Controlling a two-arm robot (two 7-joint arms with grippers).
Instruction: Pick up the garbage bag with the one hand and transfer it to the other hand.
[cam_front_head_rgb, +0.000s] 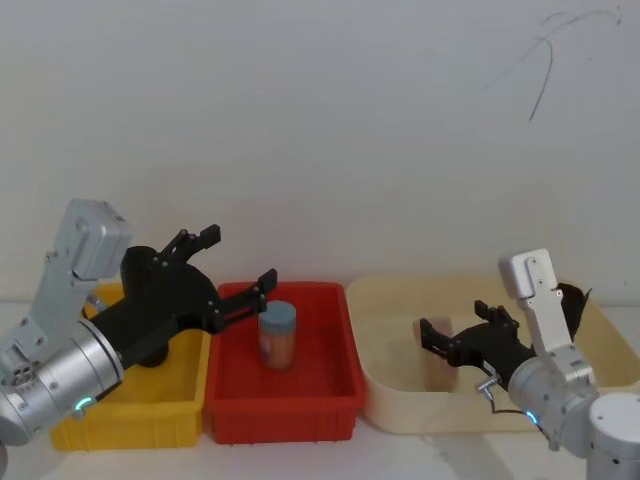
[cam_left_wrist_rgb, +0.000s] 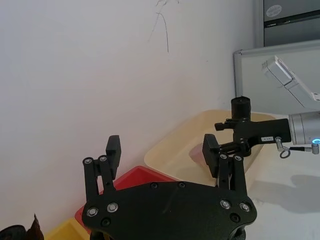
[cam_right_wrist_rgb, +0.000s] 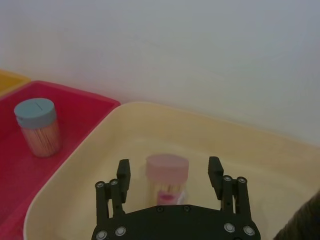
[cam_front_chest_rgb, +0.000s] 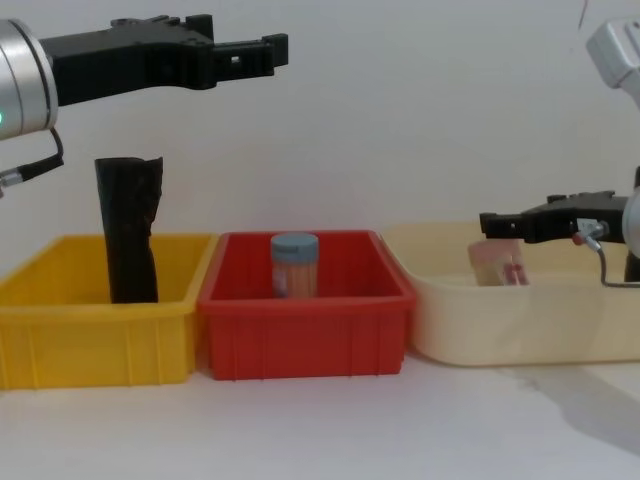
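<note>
My garbage bag (cam_front_chest_rgb: 129, 230) is standing upright in the yellow bin (cam_front_chest_rgb: 95, 335), a tall black roll of crinkly plastic with a ragged top rising well above the rim. My left gripper (cam_front_chest_rgb: 245, 52) is hanging open and empty high above it, reaching over the red bin (cam_front_chest_rgb: 305, 335). My right gripper (cam_front_chest_rgb: 500, 224) is hovering spread over the cream tub (cam_front_chest_rgb: 500, 320).

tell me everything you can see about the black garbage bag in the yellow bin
The garbage bag is a tall, tightly rolled bundle of crinkly black plastic with a ragged top. It stands upright, leaning slightly, inside the yellow bin, its upper half rising above the rim. Nothing grips it: the left gripper hangs open above and to its right.
</note>
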